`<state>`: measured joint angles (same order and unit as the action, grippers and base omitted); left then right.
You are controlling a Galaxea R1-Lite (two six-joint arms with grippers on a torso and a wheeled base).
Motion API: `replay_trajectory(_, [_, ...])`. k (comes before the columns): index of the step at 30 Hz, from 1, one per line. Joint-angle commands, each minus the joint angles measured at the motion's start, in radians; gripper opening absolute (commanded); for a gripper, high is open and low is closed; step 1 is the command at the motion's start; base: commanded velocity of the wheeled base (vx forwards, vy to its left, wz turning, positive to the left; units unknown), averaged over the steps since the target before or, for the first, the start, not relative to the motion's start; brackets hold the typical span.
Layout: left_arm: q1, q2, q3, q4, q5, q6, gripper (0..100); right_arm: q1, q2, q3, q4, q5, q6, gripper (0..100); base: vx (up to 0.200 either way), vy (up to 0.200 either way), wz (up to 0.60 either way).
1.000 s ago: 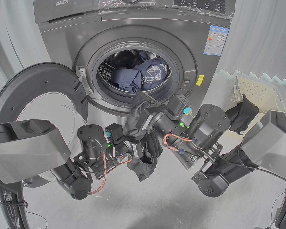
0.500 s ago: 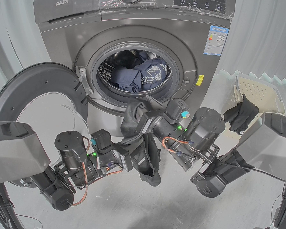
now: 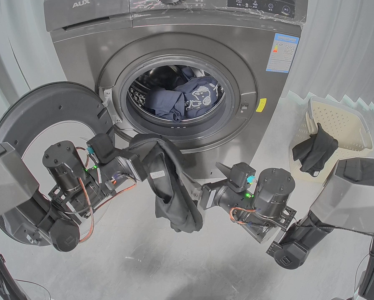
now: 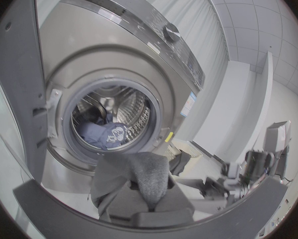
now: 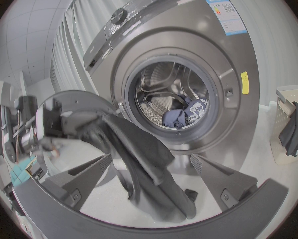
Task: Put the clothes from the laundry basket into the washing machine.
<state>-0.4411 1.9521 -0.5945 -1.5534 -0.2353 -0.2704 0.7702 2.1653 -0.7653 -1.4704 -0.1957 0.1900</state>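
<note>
A dark grey garment [image 3: 170, 188] hangs from my left gripper [image 3: 139, 157], which is shut on its upper fold just below the washing machine's drum opening [image 3: 176, 92]. In the left wrist view the cloth [image 4: 145, 173] drapes over the fingers and hides them. My right gripper [image 3: 203, 178] is open, low and to the right of the hanging cloth. In the right wrist view its fingers [image 5: 89, 170] stand wide apart, with the garment [image 5: 145, 163] hanging ahead of them. Navy clothes [image 3: 187, 98] lie inside the drum. A black garment [image 3: 316, 151] is draped over the laundry basket's rim [image 3: 341, 105].
The washing machine's round door [image 3: 49, 113] is swung open to the left, close beside my left arm. The cream laundry basket stands on the floor to the right of the machine. Bare grey floor [image 3: 153, 263] lies below both arms.
My right gripper has let go of the grey garment and dropped down and back. My left gripper has lifted the garment up and to the left, nearer the drum opening.
</note>
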Motion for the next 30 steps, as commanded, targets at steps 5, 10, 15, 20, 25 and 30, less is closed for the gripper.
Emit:
replay_trajectory(5, [0.042, -0.024, -0.059, 0.001, 0.014, -0.01, 0, 0.014, 0.01, 0.118, 0.001, 0.007, -0.004, 100, 0.0, 0.0, 0.0])
replay_trajectory(10, [0.038, -0.036, -0.065, 0.001, 0.03, -0.01, 0, 0.035, 0.053, 0.116, -0.004, 0.019, -0.007, 100, 0.0, 0.0, 0.0])
replay_trajectory(15, [0.028, -0.036, -0.065, 0.001, 0.036, -0.01, 0, 0.096, 0.145, 0.047, -0.021, 0.024, -0.011, 100, 0.0, 0.0, 0.0])
replay_trajectory(20, [0.021, -0.027, -0.071, 0.001, 0.036, -0.007, 0, 0.11, 0.223, -0.06, -0.027, 0.039, -0.034, 100, 0.0, 0.0, 0.0])
replay_trajectory(25, [0.015, -0.024, -0.076, 0.001, 0.05, -0.007, 0, 0.064, 0.303, -0.184, -0.014, 0.039, -0.044, 100, 0.0, 0.0, 0.0])
replay_trajectory(30, [0.013, -0.019, -0.099, 0.001, 0.077, -0.007, 0, 0.058, 0.355, -0.238, -0.014, 0.041, -0.046, 100, 0.0, 0.0, 0.0])
